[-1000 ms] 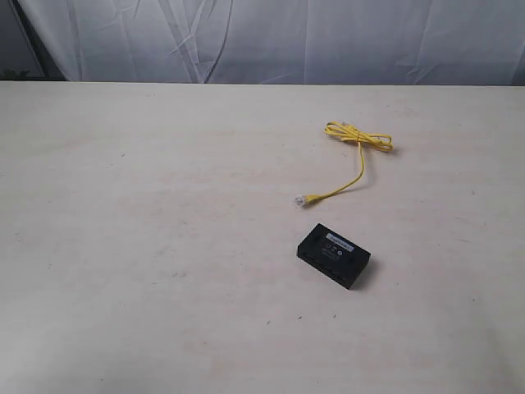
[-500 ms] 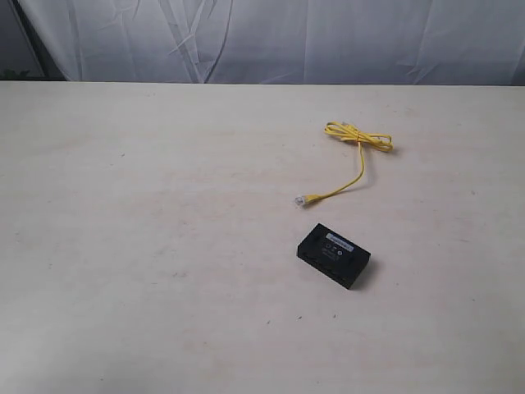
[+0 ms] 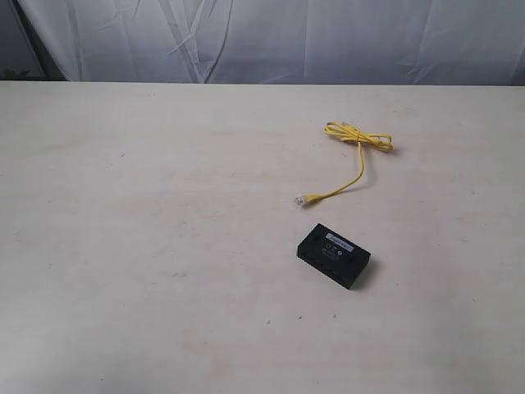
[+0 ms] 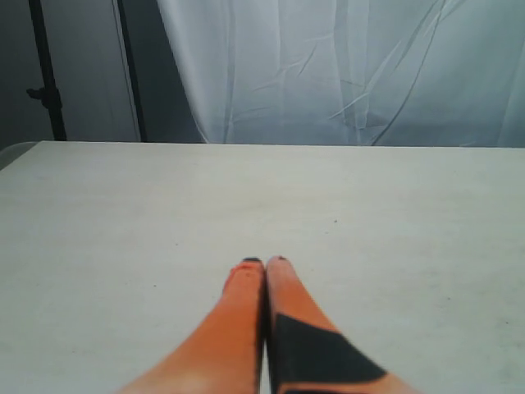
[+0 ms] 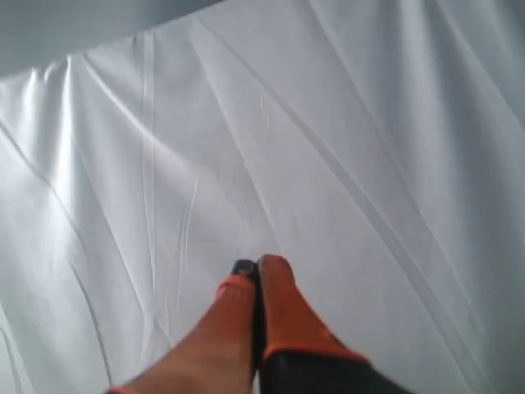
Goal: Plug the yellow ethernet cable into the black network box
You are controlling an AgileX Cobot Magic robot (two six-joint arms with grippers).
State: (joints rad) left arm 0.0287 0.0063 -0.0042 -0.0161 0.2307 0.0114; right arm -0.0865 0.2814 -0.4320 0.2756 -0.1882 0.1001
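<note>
The yellow ethernet cable (image 3: pixel 342 131) lies on the table right of centre in the exterior view, its far end folded in a small loop and a clear plug (image 3: pixel 300 199) at its near end. Just in front of that plug sits the black network box (image 3: pixel 333 255), white label up, turned at an angle. Neither arm shows in the exterior view. My left gripper (image 4: pixel 264 263) is shut with nothing in it, above bare table. My right gripper (image 5: pixel 257 267) is shut and empty, facing the white curtain. Cable and box are out of both wrist views.
A pale table (image 3: pixel 148 246) spans the exterior view, with a white curtain (image 3: pixel 287 41) hanging behind its far edge. Dark stand poles (image 4: pixel 45 74) rise beyond the table's corner in the left wrist view.
</note>
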